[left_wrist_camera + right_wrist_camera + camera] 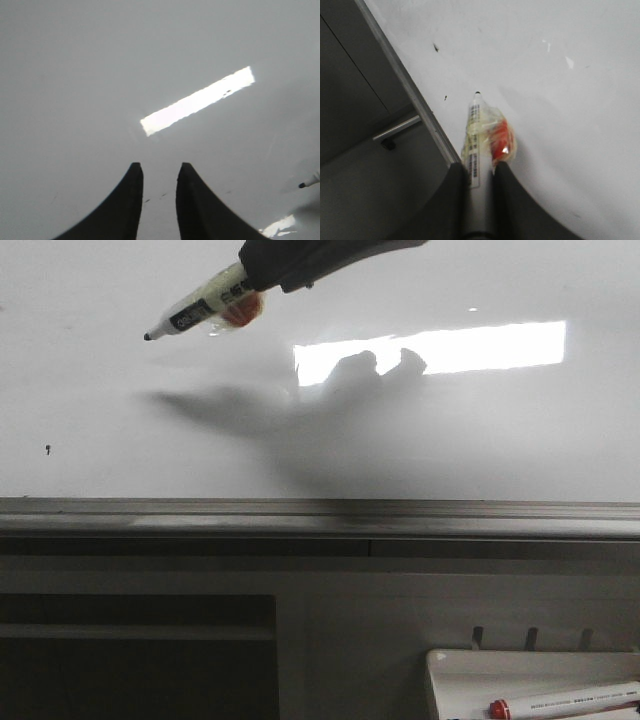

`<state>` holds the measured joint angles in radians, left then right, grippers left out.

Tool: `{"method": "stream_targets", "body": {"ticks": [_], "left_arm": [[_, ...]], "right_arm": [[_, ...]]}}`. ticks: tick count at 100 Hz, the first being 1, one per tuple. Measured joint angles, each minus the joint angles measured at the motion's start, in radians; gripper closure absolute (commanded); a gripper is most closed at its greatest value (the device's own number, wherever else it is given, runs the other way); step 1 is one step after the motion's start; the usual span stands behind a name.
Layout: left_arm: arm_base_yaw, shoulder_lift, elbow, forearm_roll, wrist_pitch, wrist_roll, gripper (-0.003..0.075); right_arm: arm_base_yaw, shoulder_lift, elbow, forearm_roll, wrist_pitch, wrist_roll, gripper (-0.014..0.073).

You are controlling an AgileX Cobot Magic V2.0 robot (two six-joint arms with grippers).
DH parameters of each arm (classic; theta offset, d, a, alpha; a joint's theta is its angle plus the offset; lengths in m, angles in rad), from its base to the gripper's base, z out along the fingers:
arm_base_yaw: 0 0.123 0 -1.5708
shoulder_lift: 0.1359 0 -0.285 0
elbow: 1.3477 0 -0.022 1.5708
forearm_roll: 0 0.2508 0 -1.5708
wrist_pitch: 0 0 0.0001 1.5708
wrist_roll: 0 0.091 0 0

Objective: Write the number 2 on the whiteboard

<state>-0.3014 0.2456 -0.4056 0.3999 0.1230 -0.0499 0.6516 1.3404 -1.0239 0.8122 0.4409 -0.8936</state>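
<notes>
Whiteboard fills upper half of front view, glossy white, bright rectangular light reflection on its right part, grey metal lower rim running full width below it. No drawn 2 visible on the board in any view; surface carries only a small black dot low on the left and a dark shadow of arm and marker across the middle.

Below the rim, grey cabinet front with a dark recess at left.

Right gripper enters from top centre of front view, dark body, fingers clenched on a black-tipped marker. Marker white-barrelled with a label, wrapped with clear tape and an orange-red piece beside the barrel, angled down toward the left. Tip near the board's upper left area; cannot tell whether it touches. In right wrist view the marker sits between both fingers, tip pointing at the board close to the rim edge.

Left gripper seen only in left wrist view, fingers released with a narrow gap, nothing between them, facing the white board surface.

Small white tray at lower right of front view, holding a red-capped marker lying flat.
</notes>
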Motion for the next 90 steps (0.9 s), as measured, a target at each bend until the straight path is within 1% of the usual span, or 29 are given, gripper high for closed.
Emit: {"method": "stream_targets", "body": {"ticks": [6, 19, 66, 70, 74, 84, 90], "left_arm": [[0.032, 0.000, 0.000, -0.005, 0.000, 0.000, 0.0575], [0.067, 0.000, 0.000, -0.008, 0.000, 0.000, 0.0575], [0.072, 0.000, 0.000, -0.010, 0.000, 0.000, 0.0575], [0.072, 0.000, 0.000, -0.010, -0.001, 0.000, 0.0575], [0.072, 0.000, 0.000, -0.010, -0.001, 0.000, 0.0575], [0.072, 0.000, 0.000, -0.010, -0.001, 0.000, 0.0575], [0.072, 0.000, 0.000, -0.010, -0.001, 0.000, 0.0575]], "right_arm": [[0.000, 0.003, -0.004, -0.013, 0.005, 0.000, 0.0663], [0.000, 0.003, -0.004, -0.027, 0.015, 0.000, 0.0663], [0.002, -0.022, -0.004, -0.046, 0.033, 0.004, 0.0663], [0.008, -0.034, -0.004, -0.081, 0.028, 0.031, 0.0663], [0.018, -0.051, -0.004, -0.156, 0.014, 0.086, 0.0663], [0.058, -0.088, -0.004, -0.412, -0.001, 0.339, 0.0663], [0.066, -0.104, -0.004, -0.505, -0.001, 0.413, 0.0663]]}}
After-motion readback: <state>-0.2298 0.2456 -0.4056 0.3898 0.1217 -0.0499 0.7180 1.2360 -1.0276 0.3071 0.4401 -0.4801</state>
